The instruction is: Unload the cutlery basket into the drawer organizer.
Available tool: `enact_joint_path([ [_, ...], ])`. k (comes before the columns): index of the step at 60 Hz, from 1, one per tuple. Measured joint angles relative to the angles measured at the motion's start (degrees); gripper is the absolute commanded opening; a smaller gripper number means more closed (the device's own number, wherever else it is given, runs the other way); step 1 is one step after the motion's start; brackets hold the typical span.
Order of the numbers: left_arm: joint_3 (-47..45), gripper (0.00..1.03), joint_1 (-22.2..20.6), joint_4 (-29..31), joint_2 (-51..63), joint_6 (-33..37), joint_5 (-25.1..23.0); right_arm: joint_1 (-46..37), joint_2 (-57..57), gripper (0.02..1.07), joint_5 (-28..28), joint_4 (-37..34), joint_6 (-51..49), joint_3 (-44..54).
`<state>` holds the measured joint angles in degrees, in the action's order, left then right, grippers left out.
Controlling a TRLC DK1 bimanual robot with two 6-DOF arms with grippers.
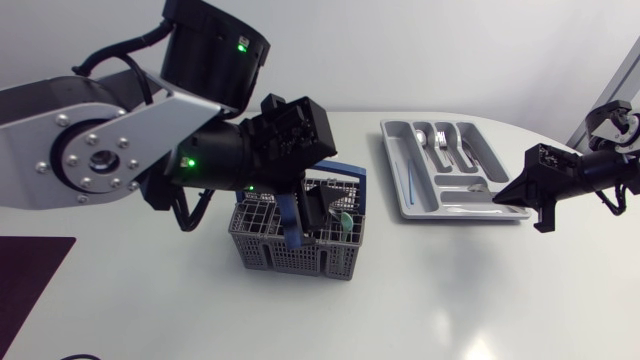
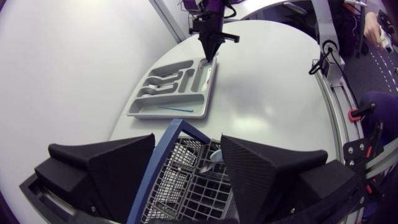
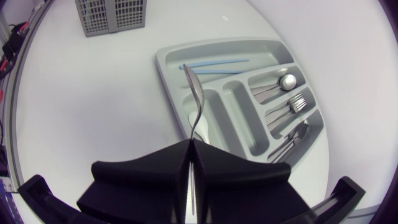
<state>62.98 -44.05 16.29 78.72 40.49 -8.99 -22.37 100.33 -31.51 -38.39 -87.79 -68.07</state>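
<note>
Head view: the left arm [image 1: 100,150] comes in from the side, bulky and folded, its wrist turned down so the left claw [image 1: 318,208] hangs over the grey cutlery basket [image 1: 262,250] near the middle of the bench [image 1: 450,290]. The basket's blue handle [image 1: 345,172] arches beside the claw. The drawer organizer [image 1: 420,205] lies well apart from the basket, toward the right arm [image 1: 590,170]. That arm stretches in low and nearly level, and the right claw [image 1: 512,195] points at the organizer's near corner.

Left wrist view: the left claw [image 2: 186,140] is spread wide above the basket [image 2: 186,186]. The blue handle [image 2: 163,163] runs up between its fingers, close to one of them and clear of the other. A teal piece [image 2: 215,154] stands in the basket just ahead. Farther off, the right claw [image 2: 210,53] tilts down over the organizer [image 2: 140,111].

Right wrist view: the right claw [image 3: 189,144] is pressed together, pinching a slim metal cutlery piece [image 3: 196,102] that juts ahead over the organizer [image 3: 163,62]; I cannot tell which kind it is. Two blue sticks lie in the long compartment, and a spoon [image 3: 285,81] and a fork [image 3: 297,101] lie in the narrow ones. The basket [image 3: 112,15] stands far beyond
</note>
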Motion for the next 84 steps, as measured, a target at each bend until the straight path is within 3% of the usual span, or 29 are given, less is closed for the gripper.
enact_joint_path([
  [33, 0.0, 0.86, 0.0, 1.1, 3.1, 2.2, 0.0, 8.2, 13.3, 0.09, 17.4, -1.1, -9.9, -12.6],
  [39, 0.0, 0.86, 0.0, 1.5, 3.2, 2.7, 0.0, 8.5, 15.5, 0.42, 19.2, -0.6, -10.4, -13.8],
  [44, 0.0, 0.86, 0.0, 1.5, 3.2, 3.1, 0.0, 8.4, 15.9, 0.59, 19.4, 1.0, -10.2, -13.9],
  [49, 0.0, 0.86, 0.0, 1.5, 3.2, 3.3, 0.0, 8.1, 15.8, 0.73, 18.1, 3.0, -9.5, -14.1],
  [55, 0.0, 0.86, 0.1, 1.9, 3.2, 3.8, -0.1, 7.3, 14.8, 1.03, 15.5, 3.9, -7.8, -14.2],
  [68, -0.8, 0.86, 0.3, 2.8, 3.2, 7.0, -0.2, 4.5, 2.6, 1.03, 5.1, 4.4, -3.1, -8.7],
  [84, -3.8, 0.76, -0.3, 2.6, 3.6, 13.9, 2.4, 3.4, -14.1, 1.03, -4.5, 7.0, -1.1, 11.1],
])
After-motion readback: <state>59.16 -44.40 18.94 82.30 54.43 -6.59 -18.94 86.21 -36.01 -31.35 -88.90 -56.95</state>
